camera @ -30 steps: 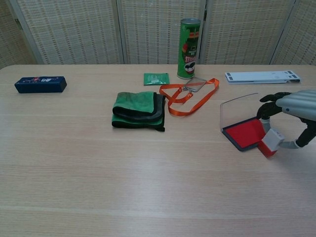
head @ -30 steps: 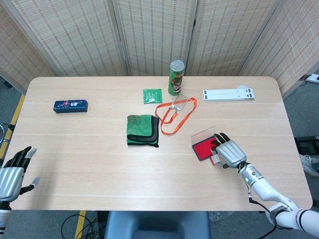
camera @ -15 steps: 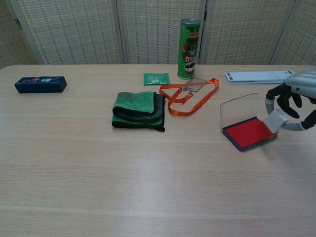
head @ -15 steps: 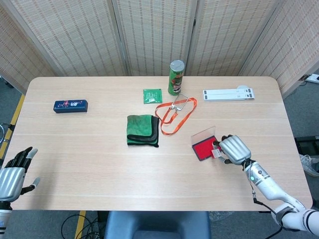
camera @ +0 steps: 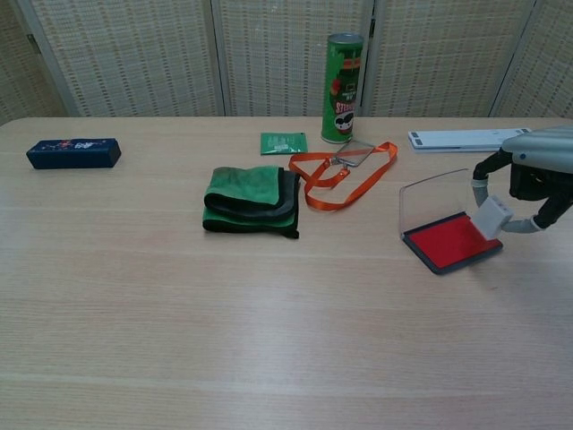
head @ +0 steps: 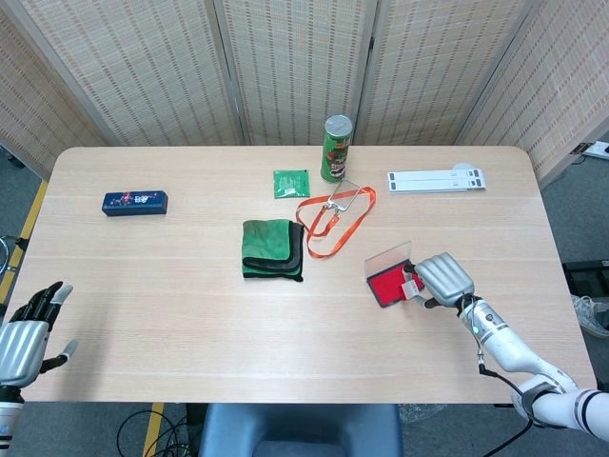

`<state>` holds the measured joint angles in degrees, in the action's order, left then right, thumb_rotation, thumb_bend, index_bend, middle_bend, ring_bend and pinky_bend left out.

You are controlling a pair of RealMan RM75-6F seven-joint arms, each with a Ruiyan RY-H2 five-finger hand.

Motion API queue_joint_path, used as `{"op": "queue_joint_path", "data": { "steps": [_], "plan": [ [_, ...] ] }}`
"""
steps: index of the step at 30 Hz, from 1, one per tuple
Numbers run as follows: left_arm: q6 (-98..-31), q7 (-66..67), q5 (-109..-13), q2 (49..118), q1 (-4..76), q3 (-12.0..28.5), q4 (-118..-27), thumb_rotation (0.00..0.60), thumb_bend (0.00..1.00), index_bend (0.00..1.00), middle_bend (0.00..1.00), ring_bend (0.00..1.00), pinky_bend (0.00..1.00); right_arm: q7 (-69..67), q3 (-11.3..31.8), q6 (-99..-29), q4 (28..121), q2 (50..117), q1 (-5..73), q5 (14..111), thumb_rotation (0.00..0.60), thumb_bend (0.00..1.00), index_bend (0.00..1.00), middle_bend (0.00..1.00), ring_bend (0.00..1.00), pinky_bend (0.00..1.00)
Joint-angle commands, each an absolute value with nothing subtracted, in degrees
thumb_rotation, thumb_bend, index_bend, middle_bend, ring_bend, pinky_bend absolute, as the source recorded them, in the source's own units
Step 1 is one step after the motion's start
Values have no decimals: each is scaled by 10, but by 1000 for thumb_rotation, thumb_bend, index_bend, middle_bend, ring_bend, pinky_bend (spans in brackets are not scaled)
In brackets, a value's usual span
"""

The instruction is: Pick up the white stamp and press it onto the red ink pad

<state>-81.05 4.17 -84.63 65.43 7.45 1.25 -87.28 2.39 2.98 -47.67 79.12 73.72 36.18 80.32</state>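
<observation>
Table [head: 190,305] bare mid-front | right hand [camera: 537,175] pinches white stamp [camera: 491,216] — over red ink pad [camera: 448,242] right edge; left hand [head: 24,338] spread, empty

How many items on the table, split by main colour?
Green: 3 (chip can, small packet, folded cloth)
Red: 1 (ink pad)
White: 2 (stamp held in the right hand, flat strip)
Orange: 1 (lanyard)
Blue: 1 (box)
Total: 8
</observation>
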Motion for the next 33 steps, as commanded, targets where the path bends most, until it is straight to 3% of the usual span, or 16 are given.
{"op": "queue_joint_path", "data": {
  "steps": [1,8,33],
  "plan": [
    [-812,38,-849,654,74,12,-872,600,323,50,92,128,282,35,40,-447,783,742,379,774,600,319,790,1000,831,829],
    [-816,24,-852,653,74,13,-868,600,323,0,92,128,282,57,45,-436,768,764,389,752,600,330,825,1000,839,834],
    [-822,14,-863,649,72,10,-868,600,323,0,92,128,282,103,42,-427,713,817,405,721,600,354,884,1000,845,836]
  ]
}}
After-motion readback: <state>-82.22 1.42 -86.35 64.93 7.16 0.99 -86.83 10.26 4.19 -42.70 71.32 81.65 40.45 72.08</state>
